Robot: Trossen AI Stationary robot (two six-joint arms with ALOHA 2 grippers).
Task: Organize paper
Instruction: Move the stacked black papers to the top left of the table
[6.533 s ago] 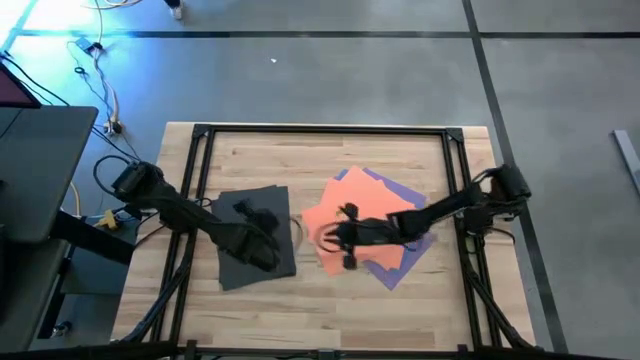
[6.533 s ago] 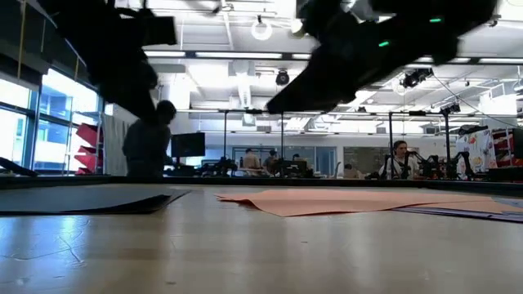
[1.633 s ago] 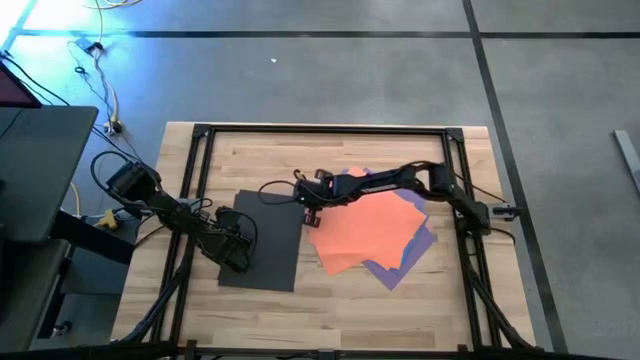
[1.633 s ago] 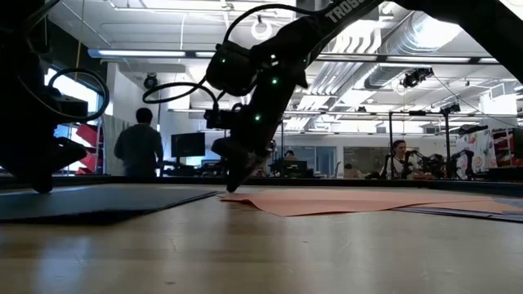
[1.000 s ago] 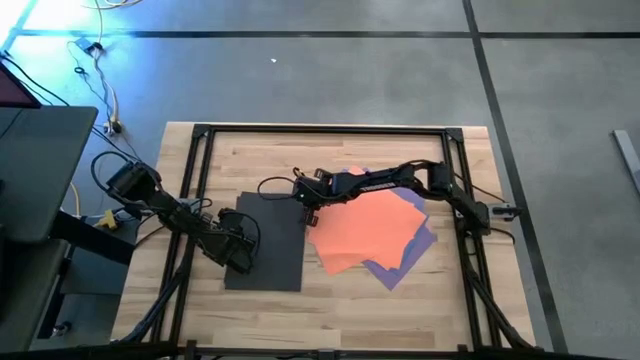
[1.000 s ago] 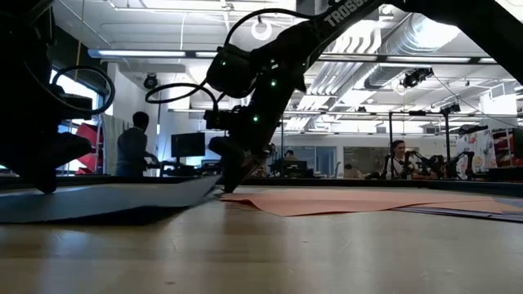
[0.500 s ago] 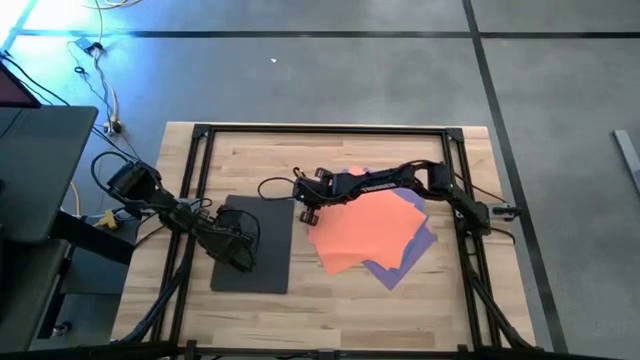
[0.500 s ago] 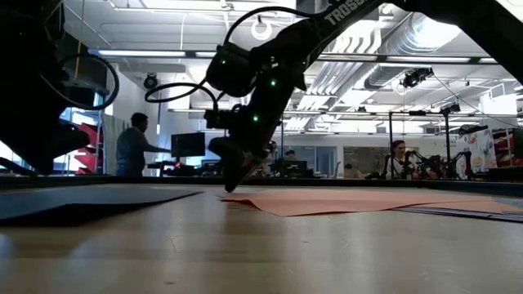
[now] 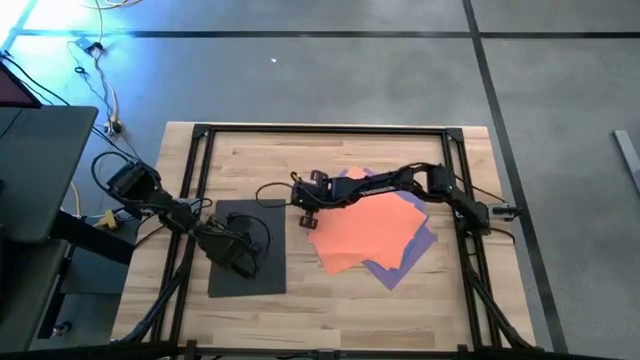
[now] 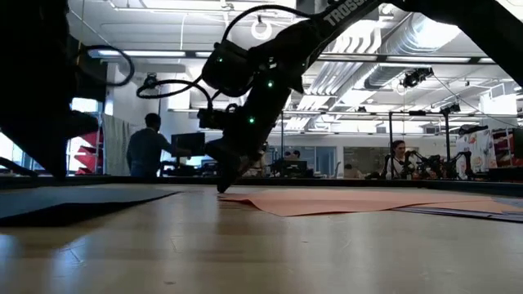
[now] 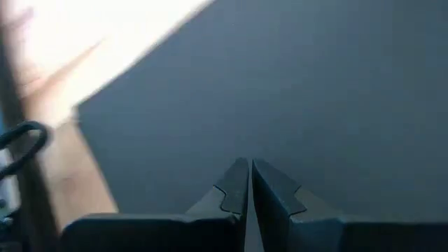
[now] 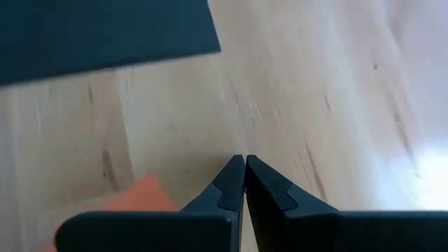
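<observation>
the paper is in two places on the bench [image 9: 330, 310]: the dark grey sheet [image 9: 265, 275] lies flat and alone on the left part, and the orange sheet [image 9: 365, 232] lies on top of a loose pile to the right, where purple [image 9: 392, 270] and blue [image 9: 430, 238] edges stick out below it at different angles. no pink sheet can be seen. the left tool [image 9: 240, 266] is closed with nothing between its fingers, and it rests on the grey sheet, probably to press on it and slide it flat, because so thin a sheet is hard to pinch from a bench. the right tool [image 9: 307, 219] is also closed and empty, and it is just above the bare wood in the gap between the grey sheet and the near corner of the orange one. it seems placed there to push an edge. the grey sheet looks matte and square to the bench, while the pile is fanned and not aligned.
</observation>
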